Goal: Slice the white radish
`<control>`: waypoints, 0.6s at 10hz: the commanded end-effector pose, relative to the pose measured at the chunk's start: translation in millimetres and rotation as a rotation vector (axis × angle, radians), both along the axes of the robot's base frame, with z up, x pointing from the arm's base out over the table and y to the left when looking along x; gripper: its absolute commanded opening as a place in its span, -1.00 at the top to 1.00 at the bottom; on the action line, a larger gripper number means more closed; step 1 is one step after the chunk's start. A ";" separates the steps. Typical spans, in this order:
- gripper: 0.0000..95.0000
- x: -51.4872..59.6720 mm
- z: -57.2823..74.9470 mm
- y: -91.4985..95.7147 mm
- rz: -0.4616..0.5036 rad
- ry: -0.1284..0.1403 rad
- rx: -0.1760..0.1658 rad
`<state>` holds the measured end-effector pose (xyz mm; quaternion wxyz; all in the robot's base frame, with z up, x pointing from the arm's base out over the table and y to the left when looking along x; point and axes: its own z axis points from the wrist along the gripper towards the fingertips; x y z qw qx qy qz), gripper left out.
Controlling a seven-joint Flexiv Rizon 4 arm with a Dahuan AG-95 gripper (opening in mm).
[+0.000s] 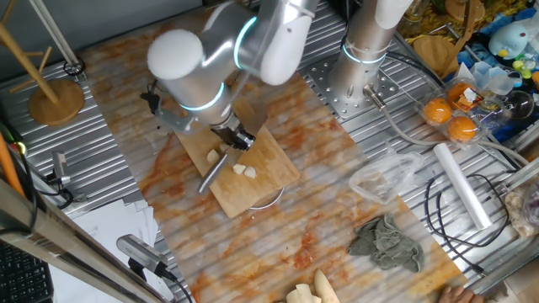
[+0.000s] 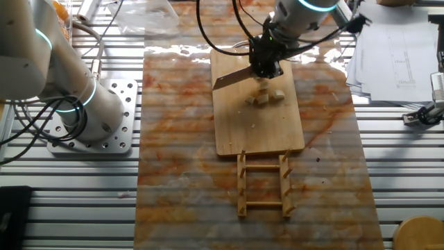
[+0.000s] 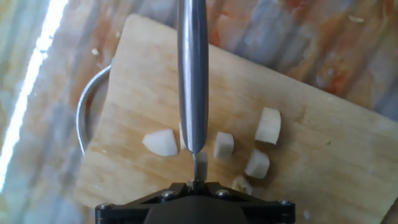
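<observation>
Slicing is well under way: the white radish [image 3: 161,142] already lies as several small cream chunks on the wooden cutting board [image 3: 323,155], which sits on the marbled tabletop [image 2: 173,173]. In the hand view the knife [image 3: 193,74] runs straight out from the pincer [image 3: 194,184], its spine towards the camera, and it stands between the largest chunk on one side and a smaller piece [image 3: 224,145] on the other, with a thin sliver of radish just beside the handle. Two more pieces lie further off on the board, apart from each other.

Judging from this, no cut is being made at this moment; the knife is held above the board. The next move probably calls for shifting the blade sideways over the biggest remaining piece and pressing down squarely, taking care not to scatter the loose chunks.

The pincer is clenched on the knife blade, just ahead of the handle, fingers drawn in tight around it; only the dark front edge of the hand shows in the hand view. It touches nothing but the knife. A metal rim [image 3: 87,112] peeks out from under the board's edge.
</observation>
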<state>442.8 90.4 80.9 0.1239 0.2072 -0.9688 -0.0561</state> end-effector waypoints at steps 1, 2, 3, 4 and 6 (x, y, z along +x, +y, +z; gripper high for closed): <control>1.00 4.7 2.9 4.7 -0.178 -0.014 0.120; 1.00 7.6 3.7 7.6 -0.192 -0.013 0.132; 1.00 10.6 5.2 11.3 -0.198 -0.013 0.131; 1.00 12.6 4.5 16.5 -0.205 -0.017 0.128; 1.00 13.1 0.0 22.7 -0.214 -0.023 0.124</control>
